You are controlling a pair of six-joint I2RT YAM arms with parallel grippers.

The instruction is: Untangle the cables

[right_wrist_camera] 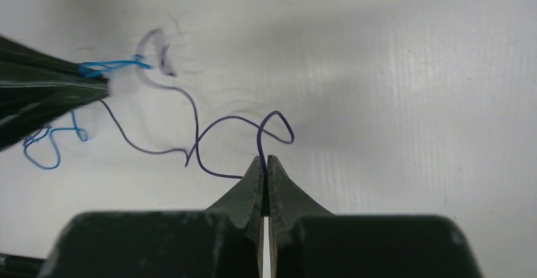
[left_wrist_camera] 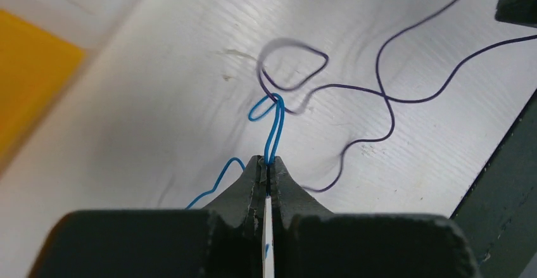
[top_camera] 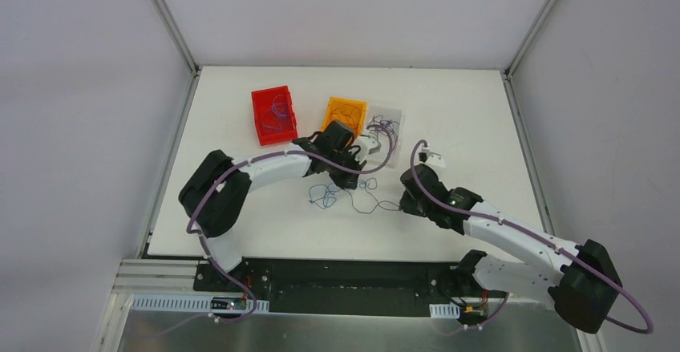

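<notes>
You are seeing bare desk (top_camera: 481,127) lying open beyond both hands. The left hand (left_wrist_camera: 269,161) is clamping together on the blue cable (left_wrist_camera: 273,126). The right hand (right_wrist_camera: 266,159) is pinching the purple cable (right_wrist_camera: 276,112), which is trailing between them.

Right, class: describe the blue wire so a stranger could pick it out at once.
On the white table, near the orange bin, thin wires lie loose. The blue wire is the one pinched in the left gripper; the right gripper holds a dark purple wire.
</notes>
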